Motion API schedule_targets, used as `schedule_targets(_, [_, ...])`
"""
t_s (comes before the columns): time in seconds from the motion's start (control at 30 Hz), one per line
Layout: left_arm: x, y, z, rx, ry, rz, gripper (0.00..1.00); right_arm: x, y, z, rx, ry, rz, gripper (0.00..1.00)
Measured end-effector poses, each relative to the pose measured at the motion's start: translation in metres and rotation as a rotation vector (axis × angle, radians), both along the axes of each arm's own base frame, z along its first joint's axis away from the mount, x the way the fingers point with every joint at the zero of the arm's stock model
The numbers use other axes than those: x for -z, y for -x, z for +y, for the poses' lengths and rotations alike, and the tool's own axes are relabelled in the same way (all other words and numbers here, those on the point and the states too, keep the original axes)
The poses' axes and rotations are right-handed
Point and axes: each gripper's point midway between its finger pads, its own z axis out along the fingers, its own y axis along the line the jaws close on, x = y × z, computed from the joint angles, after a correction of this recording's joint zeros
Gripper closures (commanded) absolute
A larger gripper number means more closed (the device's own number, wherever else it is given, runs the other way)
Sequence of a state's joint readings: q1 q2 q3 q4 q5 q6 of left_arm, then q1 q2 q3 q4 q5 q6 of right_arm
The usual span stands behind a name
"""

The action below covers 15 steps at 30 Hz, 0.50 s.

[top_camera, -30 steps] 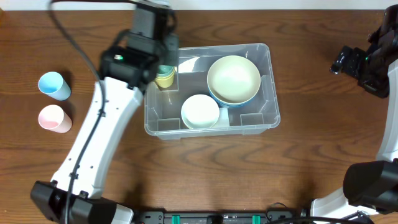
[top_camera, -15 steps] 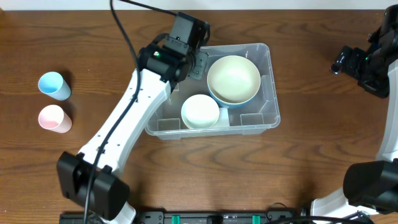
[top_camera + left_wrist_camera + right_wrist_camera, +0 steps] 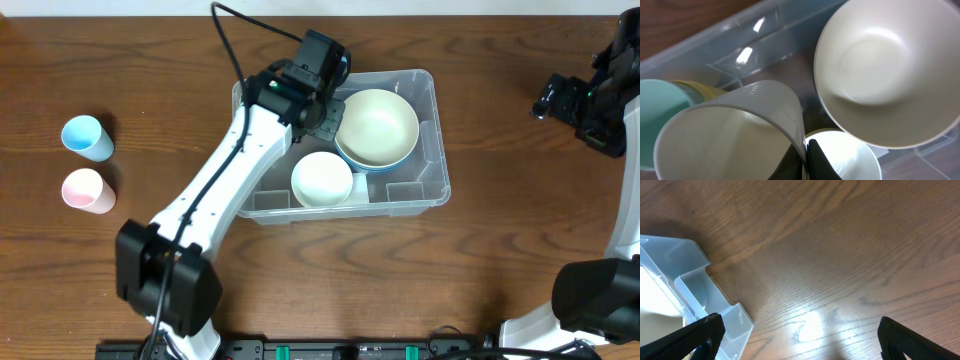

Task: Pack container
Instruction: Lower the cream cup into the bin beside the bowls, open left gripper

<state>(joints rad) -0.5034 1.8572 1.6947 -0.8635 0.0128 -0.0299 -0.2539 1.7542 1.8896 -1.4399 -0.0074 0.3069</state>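
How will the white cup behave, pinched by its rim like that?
The white cup looks thin-walled and light, so the left hand's rim pinch should hold, though the wall may flex. Its glossy surface could let it slip.

Table (image 3: pixel 480 270) was a dark brown woodgrain top. Sitting right on it: the clear container (image 3: pixel 437 120) about mid-table, and over on the left side a blue cup (image 3: pixel 85 137) and a pink cup (image 3: pixel 85 190) just beside each other, well apart from the container.
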Motion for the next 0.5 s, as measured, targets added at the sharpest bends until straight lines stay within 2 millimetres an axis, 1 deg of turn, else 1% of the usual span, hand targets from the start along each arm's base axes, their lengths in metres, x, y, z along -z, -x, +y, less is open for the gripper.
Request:
schedule_targets(0.33, [0.036,-0.005,-0.006,0.005,-0.027,0.063,0.94,0.0,0.0,0.0,0.0,0.0,0.0,0.01])
schedule_targets(0.5, [0.064,-0.007,-0.006,0.005,-0.055,0.113,0.94,0.0,0.0,0.0,0.0,0.0,0.0,0.01])
